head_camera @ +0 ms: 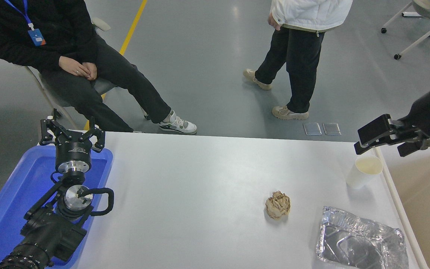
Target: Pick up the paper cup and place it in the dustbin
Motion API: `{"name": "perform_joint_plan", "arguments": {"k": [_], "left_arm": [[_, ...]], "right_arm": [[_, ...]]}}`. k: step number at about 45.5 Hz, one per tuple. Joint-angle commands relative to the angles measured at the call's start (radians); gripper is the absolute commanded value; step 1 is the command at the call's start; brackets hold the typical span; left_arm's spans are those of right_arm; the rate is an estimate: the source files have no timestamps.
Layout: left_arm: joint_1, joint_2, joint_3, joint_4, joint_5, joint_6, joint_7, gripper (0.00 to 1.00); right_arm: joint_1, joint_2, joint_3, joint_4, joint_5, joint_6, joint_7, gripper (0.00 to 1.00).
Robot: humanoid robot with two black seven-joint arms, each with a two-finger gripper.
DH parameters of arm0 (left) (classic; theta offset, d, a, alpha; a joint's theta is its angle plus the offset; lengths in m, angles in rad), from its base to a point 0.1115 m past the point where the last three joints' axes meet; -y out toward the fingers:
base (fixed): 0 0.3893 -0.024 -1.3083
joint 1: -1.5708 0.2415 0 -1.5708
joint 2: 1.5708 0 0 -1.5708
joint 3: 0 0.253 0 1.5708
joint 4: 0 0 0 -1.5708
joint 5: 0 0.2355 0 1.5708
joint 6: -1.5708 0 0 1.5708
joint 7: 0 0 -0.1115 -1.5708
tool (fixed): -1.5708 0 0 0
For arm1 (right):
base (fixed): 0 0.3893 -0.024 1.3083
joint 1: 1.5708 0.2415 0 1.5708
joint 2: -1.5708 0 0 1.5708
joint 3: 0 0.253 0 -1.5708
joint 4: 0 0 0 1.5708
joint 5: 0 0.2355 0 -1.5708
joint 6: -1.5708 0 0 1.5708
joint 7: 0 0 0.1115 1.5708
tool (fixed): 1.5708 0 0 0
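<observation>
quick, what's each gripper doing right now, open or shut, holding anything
Left gripper: open, empty, parked over the blue tray.
Right gripper: open, empty, above the paper cup.

White paper cup [363, 171] stands upright, seemingly empty, just beside the beige dustbin [420, 198] rim.

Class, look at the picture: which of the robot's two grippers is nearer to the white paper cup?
Right. The right gripper hangs just above and right of the paper cup, near the dustbin. The left gripper sits far across the table over the blue tray.
</observation>
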Motion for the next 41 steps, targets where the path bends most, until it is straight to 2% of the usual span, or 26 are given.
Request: {"name": "perform_joint_plan", "arguments": {"k": [1, 11, 30, 41], "left_arm": [[0.0, 0.0, 0.0, 0.0, 0.001, 0.0, 0.0, 0.99], [0.0, 0.0, 0.0, 0.0, 0.0, 0.0, 0.0, 0.99], [0.0, 0.0, 0.0, 0.0, 0.001, 0.0, 0.0, 0.99], [0.0, 0.0, 0.0, 0.0, 0.001, 0.0, 0.0, 0.99]], "right_arm": [[0.015, 0.008, 0.047, 0.002, -0.002, 0.046, -0.003, 1.0], [-0.063, 0.008, 0.092, -0.052, -0.033, 0.046, -0.004, 1.0], [-0.425, -0.012, 0.247, -0.481, -0.384, 0.017, -0.004, 1.0], [-0.675, -0.01, 0.339, -0.695, -0.407, -0.102, -0.003, 1.0]]}}
